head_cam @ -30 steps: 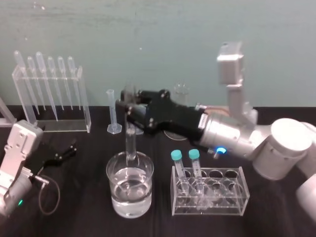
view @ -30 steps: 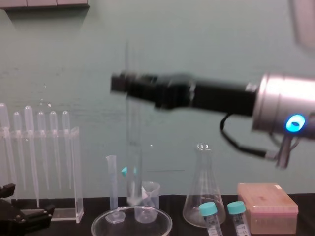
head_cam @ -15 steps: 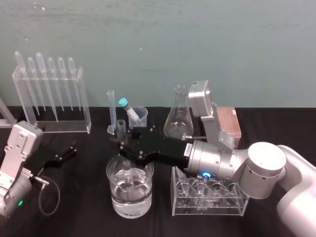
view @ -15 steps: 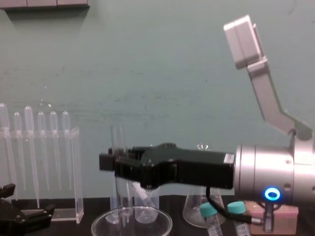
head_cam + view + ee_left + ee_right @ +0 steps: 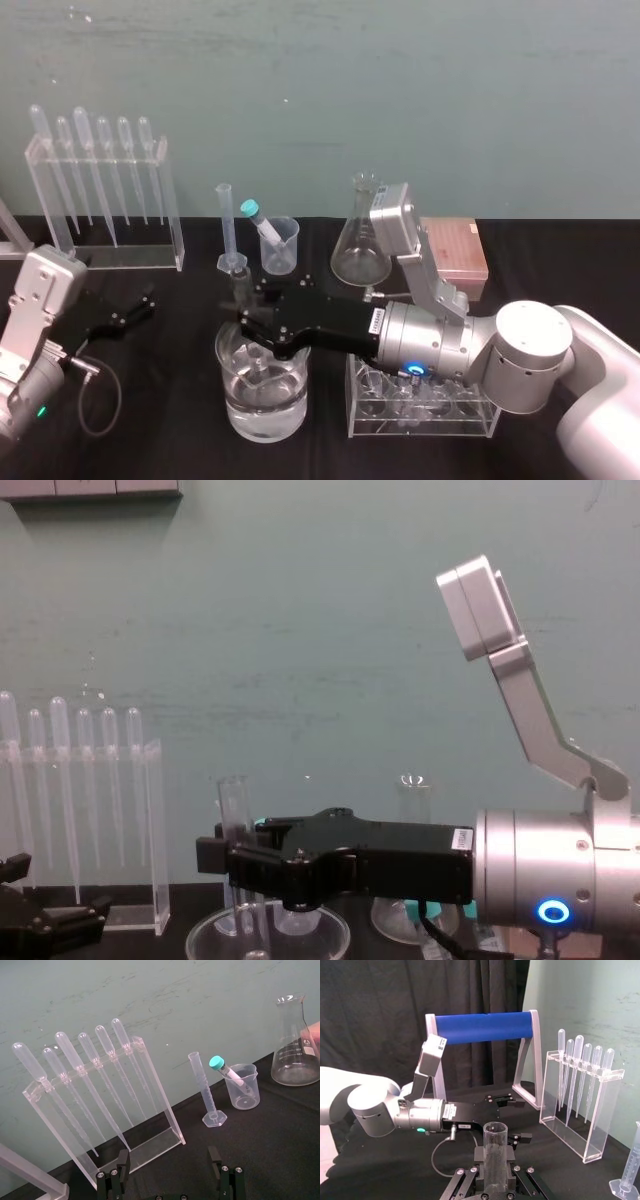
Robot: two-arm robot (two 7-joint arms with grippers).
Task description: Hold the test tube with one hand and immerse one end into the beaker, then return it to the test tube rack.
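Right gripper (image 5: 246, 320) tight on the upright test tube (image 5: 233, 805), tip seemingly inside the beaker (image 5: 240, 405); left gripper (image 5: 168, 1170) spread, at left edge of the tabletop (image 5: 160, 410).

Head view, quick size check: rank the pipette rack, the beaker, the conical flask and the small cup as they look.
1. pipette rack
2. beaker, under the right pincer holding the test tube; nearer the camera, so its lead over the flask is unsure
3. conical flask
4. small cup

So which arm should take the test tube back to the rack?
Right. The right claw holds the test tube in the beaker, test tube rack just beside it; the left claw sits open, far left.
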